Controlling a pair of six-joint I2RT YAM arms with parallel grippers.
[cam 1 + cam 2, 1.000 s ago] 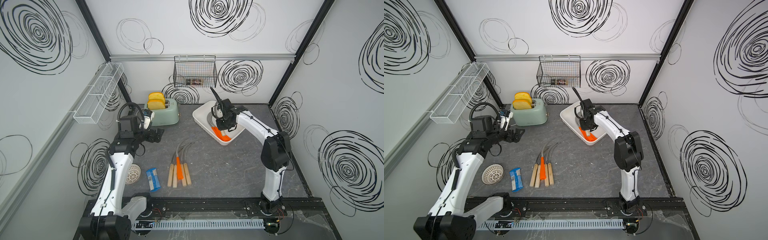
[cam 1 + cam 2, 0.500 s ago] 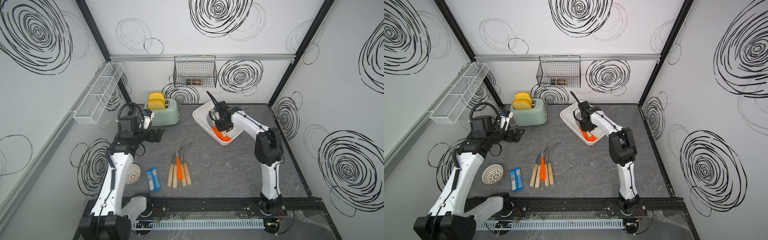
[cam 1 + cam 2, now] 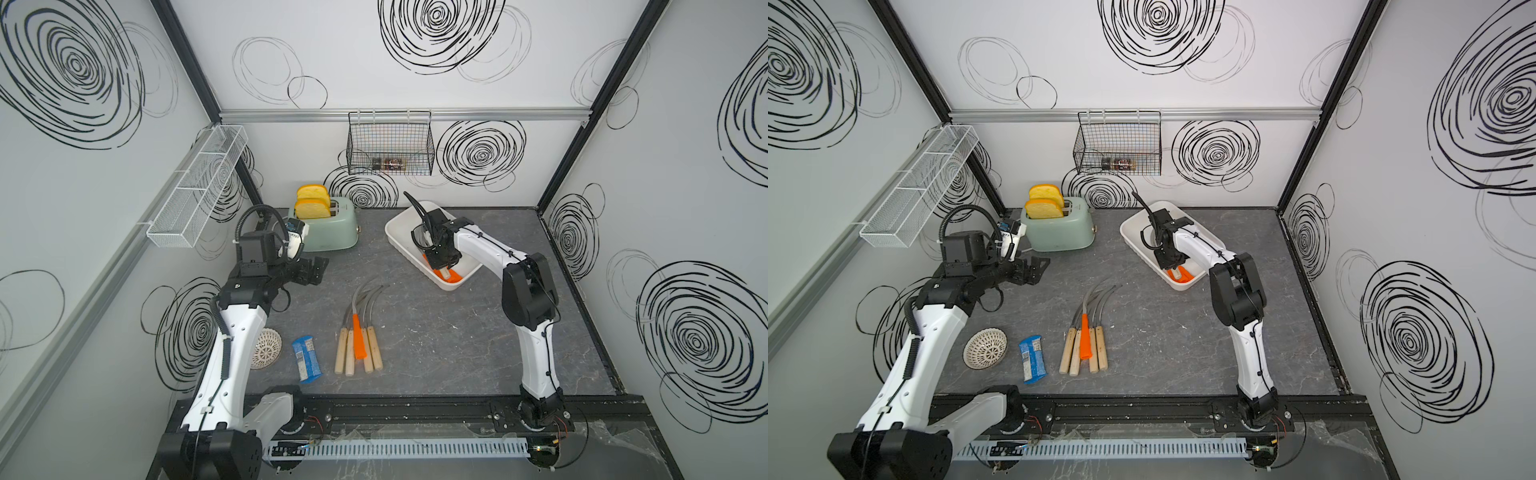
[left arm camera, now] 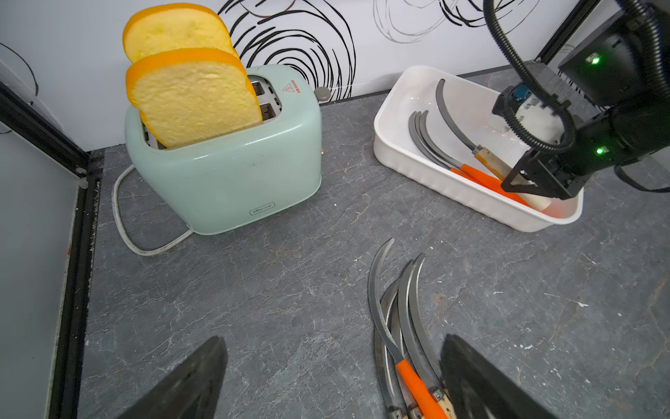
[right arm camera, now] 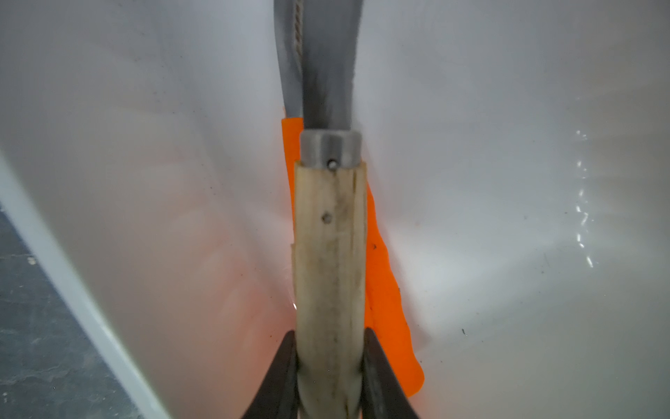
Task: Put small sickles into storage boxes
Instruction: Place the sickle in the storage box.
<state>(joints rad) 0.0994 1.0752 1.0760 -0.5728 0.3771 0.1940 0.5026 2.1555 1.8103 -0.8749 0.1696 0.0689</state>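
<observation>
My right gripper [image 3: 442,266] [image 5: 330,337] is shut on the pale wooden handle of a small sickle [image 5: 328,254], low inside the white storage box [image 3: 399,243] [image 4: 435,181]. The held sickle's grey blade [image 3: 415,203] is within the box's rim. Under it lie orange-handled sickles [image 4: 482,177] on the box floor. Several more small sickles [image 3: 357,332] [image 3: 1086,336] lie bunched in the middle of the table, one with an orange handle. My left gripper [image 3: 316,270] [image 4: 333,341] hovers open near the toaster, with the bunch's blades [image 4: 398,326] below it.
A mint toaster [image 3: 328,228] with two bread slices stands at the back left. A black wire basket [image 3: 390,145] hangs on the back wall and a white mesh rack [image 3: 195,187] on the left wall. A perforated white bowl [image 3: 268,349] and a blue packet [image 3: 306,358] lie front left.
My right gripper has sunk lower into the box with the wooden-handled sickle, and the blade tip has swung left and down. The left arm has not moved.
</observation>
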